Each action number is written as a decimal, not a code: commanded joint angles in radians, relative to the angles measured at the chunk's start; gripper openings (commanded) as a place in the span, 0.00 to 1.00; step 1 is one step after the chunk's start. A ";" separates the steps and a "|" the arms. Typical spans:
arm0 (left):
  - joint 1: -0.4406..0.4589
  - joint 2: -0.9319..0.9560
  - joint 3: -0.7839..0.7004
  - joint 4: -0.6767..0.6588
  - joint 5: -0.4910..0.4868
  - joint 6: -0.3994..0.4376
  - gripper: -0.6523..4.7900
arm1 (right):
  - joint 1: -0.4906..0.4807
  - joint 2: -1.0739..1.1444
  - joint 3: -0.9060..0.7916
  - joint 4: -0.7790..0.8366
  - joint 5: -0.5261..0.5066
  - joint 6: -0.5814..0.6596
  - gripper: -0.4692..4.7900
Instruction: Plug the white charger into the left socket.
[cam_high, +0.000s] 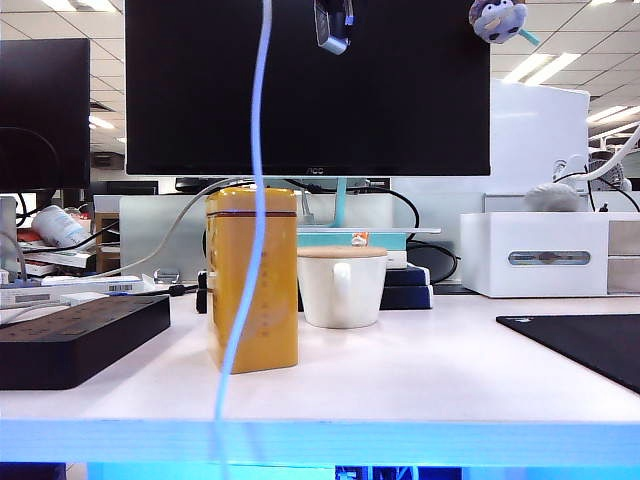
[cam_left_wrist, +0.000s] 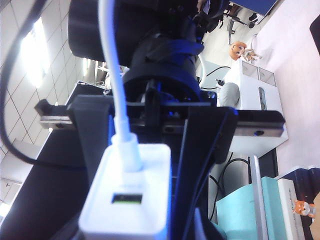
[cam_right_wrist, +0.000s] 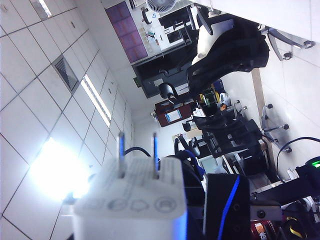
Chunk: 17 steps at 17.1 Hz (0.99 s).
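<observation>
Both my left gripper (cam_left_wrist: 150, 200) and right gripper (cam_right_wrist: 165, 220) have jaws flanking the white charger (cam_left_wrist: 131, 195), though contact stays unclear.

Both grippers lie mostly outside the exterior view. The white charger (cam_left_wrist: 127, 200) is cut off at the frame edge in both wrist views, and the right gripper's fingers (cam_right_wrist: 225, 210) show only partly.

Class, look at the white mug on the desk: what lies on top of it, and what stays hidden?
A flat light-brown lid covers the white mug; its inside cannot be seen.
</observation>
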 joint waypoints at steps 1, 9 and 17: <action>0.000 -0.001 0.003 0.014 0.008 -0.003 0.62 | 0.031 -0.006 0.008 0.017 0.000 0.018 0.37; 0.001 0.006 0.003 0.026 0.006 -0.003 0.27 | 0.047 -0.006 0.008 0.033 -0.002 0.019 0.37; 0.000 0.006 0.004 0.093 0.043 -0.049 0.28 | 0.047 0.006 0.007 0.032 -0.013 -0.064 0.69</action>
